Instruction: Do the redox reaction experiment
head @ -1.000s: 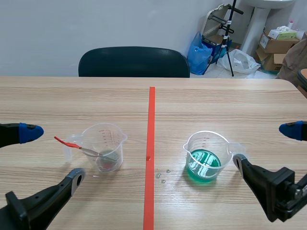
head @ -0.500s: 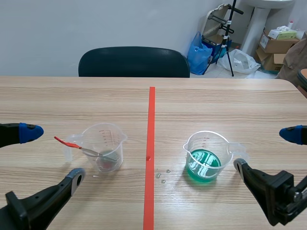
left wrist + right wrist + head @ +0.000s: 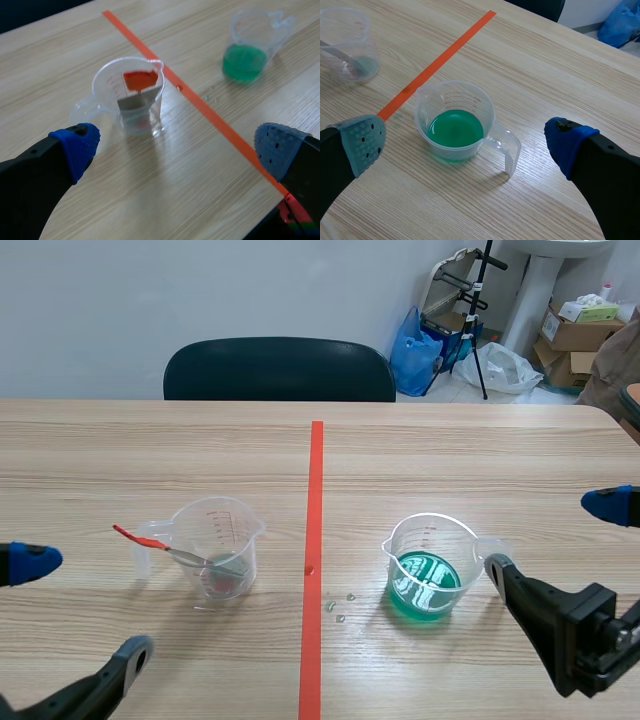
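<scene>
Beaker point(image 3: 456, 124) seemingly ahead of right claw point(image 3: 464, 140)

This looks like a makeshift lab in an office or storeroom. The wood-grain table point(image 3: 480, 460) bears an orange tape line point(image 3: 316, 500), with a clear measuring cup point(image 3: 432, 565) of green liquid just beside the right gripper point(image 3: 548, 538). Far ahead of it stand a black office chair point(image 3: 278, 368) and, in the corner, cardboard boxes point(image 3: 580, 335), a blue plastic bag point(image 3: 415, 352) and a black tripod point(image 3: 480, 300).
</scene>
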Available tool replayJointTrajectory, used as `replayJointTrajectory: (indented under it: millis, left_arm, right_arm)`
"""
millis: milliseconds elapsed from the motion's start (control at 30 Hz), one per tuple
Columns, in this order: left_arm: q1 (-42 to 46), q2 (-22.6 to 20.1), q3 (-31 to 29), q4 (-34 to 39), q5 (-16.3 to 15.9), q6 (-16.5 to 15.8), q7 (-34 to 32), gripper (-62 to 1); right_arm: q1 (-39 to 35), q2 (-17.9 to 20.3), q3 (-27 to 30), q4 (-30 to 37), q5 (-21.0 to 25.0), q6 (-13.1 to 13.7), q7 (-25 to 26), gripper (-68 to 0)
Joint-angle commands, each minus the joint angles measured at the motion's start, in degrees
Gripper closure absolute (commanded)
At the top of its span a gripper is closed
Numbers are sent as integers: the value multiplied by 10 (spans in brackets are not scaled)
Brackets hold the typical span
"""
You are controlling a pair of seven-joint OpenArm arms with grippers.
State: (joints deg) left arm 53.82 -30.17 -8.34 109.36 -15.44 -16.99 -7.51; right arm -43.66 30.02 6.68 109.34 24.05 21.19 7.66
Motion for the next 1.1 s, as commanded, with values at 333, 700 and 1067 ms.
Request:
replayJointTrajectory:
  millis: [333,700,1067]
  left_arm:
    - [176,36,-82,3,47,30,-136,-623]
    - [216,108,-108,-38,136,38,-246,-623]
    - [216,112,-108,-67,144,38,-263,-623]
  right_arm:
    - [51,6,-3,11,6,15,30,-679]
    - [155,38,-87,11,6,74,30,-679]
    - [242,36,-246,7,-49,67,37,-679]
